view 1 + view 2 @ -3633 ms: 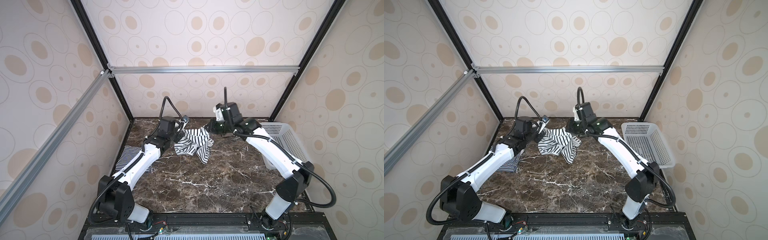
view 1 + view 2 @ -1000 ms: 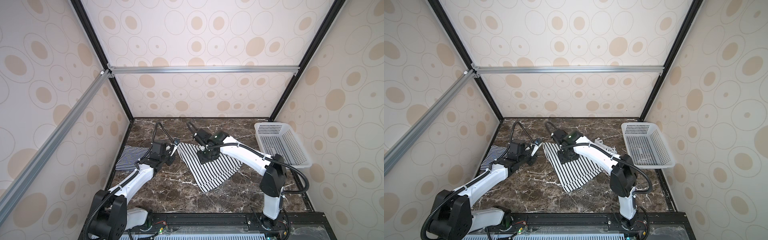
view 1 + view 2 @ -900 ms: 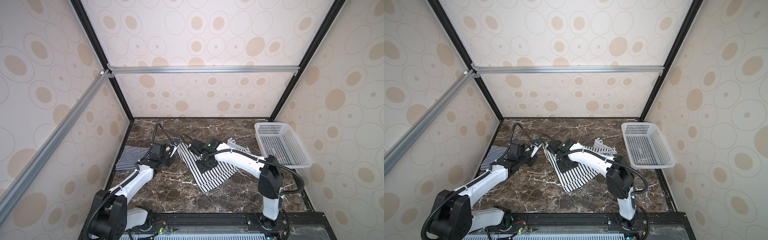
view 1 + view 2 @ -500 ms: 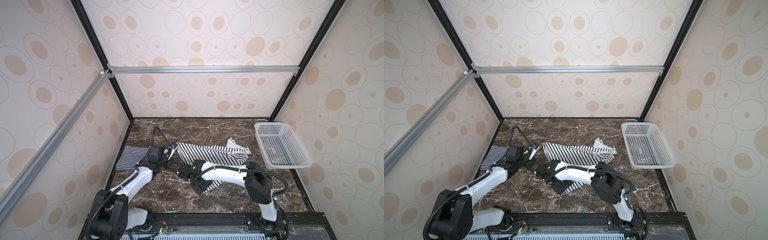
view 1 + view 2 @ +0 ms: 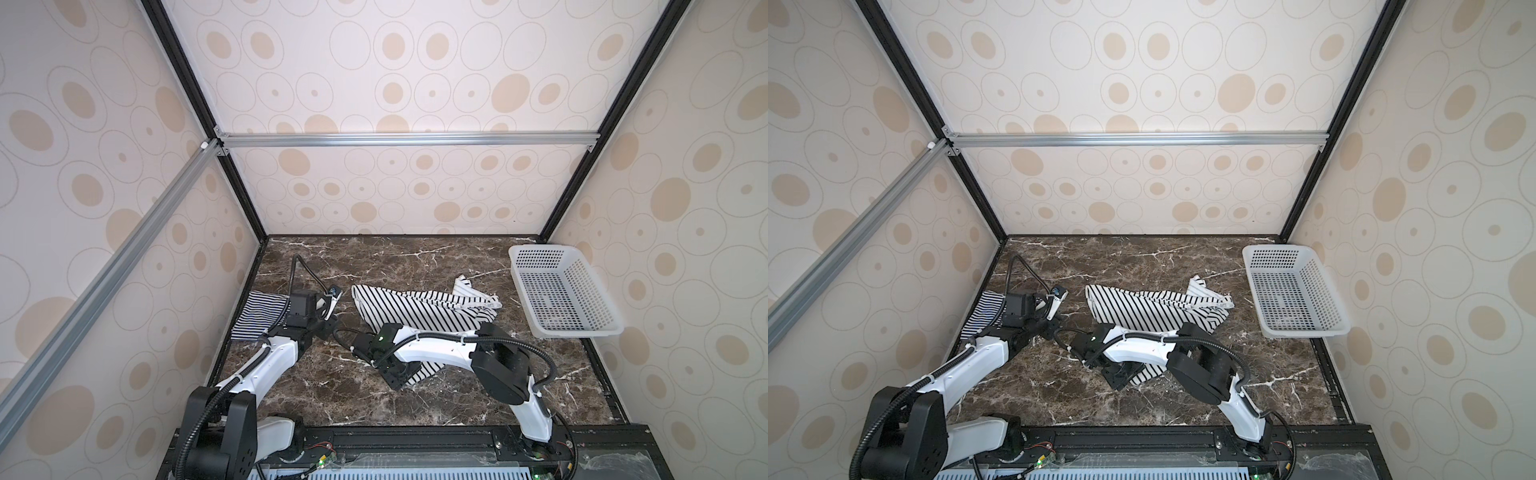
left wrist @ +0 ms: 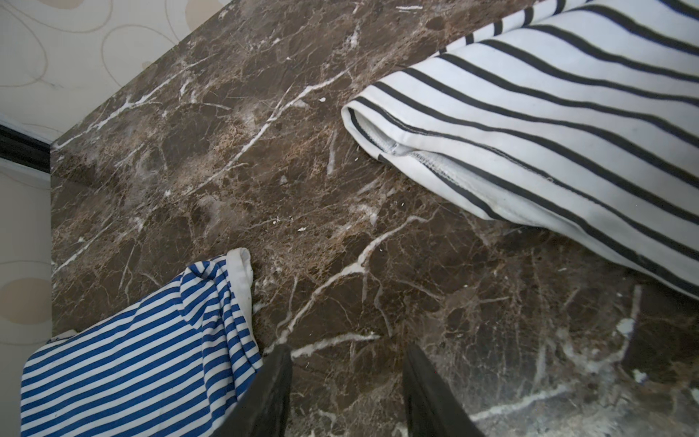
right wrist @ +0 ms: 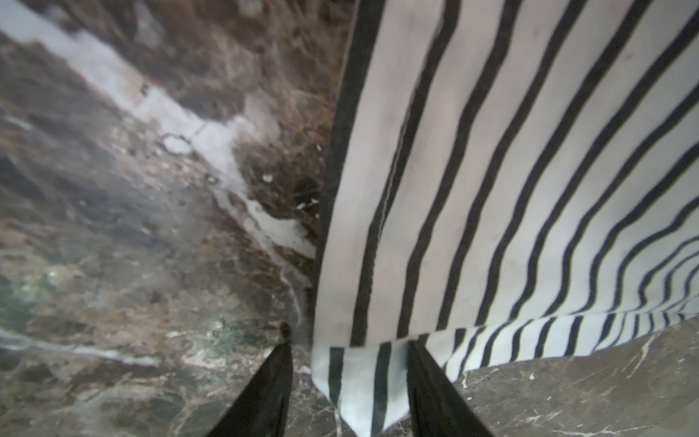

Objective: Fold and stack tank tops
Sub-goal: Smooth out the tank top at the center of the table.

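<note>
The white tank top with black stripes [image 5: 415, 309] lies spread and rumpled mid-table, also seen in a top view [image 5: 1150, 309]. The finely striped tank top [image 5: 255, 311] lies folded by the left wall. My left gripper [image 5: 331, 298] hovers between the two tops. In the left wrist view it [image 6: 348, 363] is open over bare marble, with the fine-striped top [image 6: 132, 359] beside one finger. My right gripper [image 5: 394, 382] points down at the white top's near corner. In the right wrist view it [image 7: 350, 370] is open, with that corner [image 7: 359, 386] lying loose between the fingers.
A white perforated basket [image 5: 540, 248] stands at the right edge of the brown marble table [image 5: 374, 407]. Patterned walls and black frame posts close in the left, back and right sides. Both arms reach in from the front rail.
My right gripper travelled from the white top's right side down to its near corner. The top settled flatter and wider. My left gripper opened and let go of the top's corner.
</note>
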Robot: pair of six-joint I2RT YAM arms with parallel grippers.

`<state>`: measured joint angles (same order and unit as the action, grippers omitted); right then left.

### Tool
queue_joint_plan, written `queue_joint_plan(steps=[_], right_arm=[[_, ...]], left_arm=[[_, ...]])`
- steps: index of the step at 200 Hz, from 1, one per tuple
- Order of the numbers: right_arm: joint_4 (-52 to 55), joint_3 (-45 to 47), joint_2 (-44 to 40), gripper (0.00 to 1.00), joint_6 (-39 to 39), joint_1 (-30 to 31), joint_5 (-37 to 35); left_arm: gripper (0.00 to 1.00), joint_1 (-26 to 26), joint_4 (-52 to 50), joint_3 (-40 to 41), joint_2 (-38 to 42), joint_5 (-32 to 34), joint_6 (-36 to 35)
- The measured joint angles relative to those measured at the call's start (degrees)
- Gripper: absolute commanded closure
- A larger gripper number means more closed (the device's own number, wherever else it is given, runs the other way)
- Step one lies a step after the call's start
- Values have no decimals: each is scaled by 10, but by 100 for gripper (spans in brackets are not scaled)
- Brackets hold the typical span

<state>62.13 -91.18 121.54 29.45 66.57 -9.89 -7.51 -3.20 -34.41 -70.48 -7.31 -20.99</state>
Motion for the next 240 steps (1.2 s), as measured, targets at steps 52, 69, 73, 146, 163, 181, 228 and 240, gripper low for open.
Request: queue_joint_plan(steps=[52, 69, 73, 146, 163, 181, 228, 240], right_arm=[[9, -28, 24, 52, -1, -1, -17], [16, -40, 31, 53, -2, -1, -24], [17, -40, 32, 53, -2, -1, -27], [44, -49, 40, 60, 0, -1, -65], [48, -54, 40, 60, 0, -1, -66], [48, -61, 40, 60, 0, -1, -67], [56, -77, 40, 60, 1, -1, -74], [62, -84, 42, 60, 2, 0, -81]], left_arm=[[52, 14, 0, 7, 0, -3, 0], [52, 14, 0, 7, 0, -4, 0], [52, 15, 0, 7, 0, -4, 0], [52, 17, 0, 14, 0, -11, 0], [52, 17, 0, 16, 0, -14, 1], [52, 17, 0, 17, 0, -16, 1], [52, 17, 1, 20, 0, -21, 4], [52, 17, 2, 20, 0, -23, 5]])
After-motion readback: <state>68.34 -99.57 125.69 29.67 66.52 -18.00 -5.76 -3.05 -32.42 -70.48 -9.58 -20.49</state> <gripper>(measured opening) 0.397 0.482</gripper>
